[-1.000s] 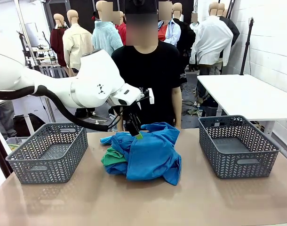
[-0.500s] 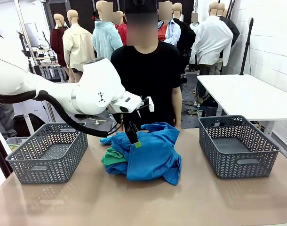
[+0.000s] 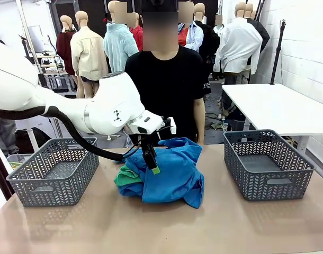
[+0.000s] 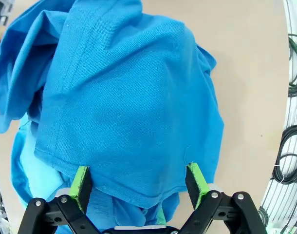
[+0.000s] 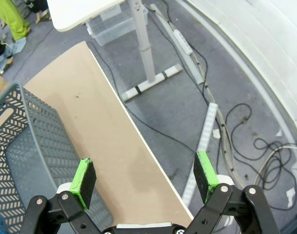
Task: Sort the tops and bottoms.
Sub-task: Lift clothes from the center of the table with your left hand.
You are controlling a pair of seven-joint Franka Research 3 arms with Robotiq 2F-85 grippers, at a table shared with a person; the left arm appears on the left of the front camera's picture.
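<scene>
Royal-blue top (image 3: 172, 174) lies uppermost on the heap at mid worktop (image 3: 151, 227), w/ sky-blue top (image 4: 39, 168) under its edge & emerald bottoms (image 3: 127, 177) poking out on the robot's left. White print on person's black sleeve (image 3: 204, 83) is too small to read. L hand (image 4: 139, 180): fingers spread wide, either side of the royal-blue hem, pinching nothing. R hand (image 5: 146, 178): spread just as wide, holding nothing, over the worktop's edge beside grey basket (image 5: 22, 141). Other grey basket (image 3: 71, 172) sits at robot's left, well apart from heap.
</scene>
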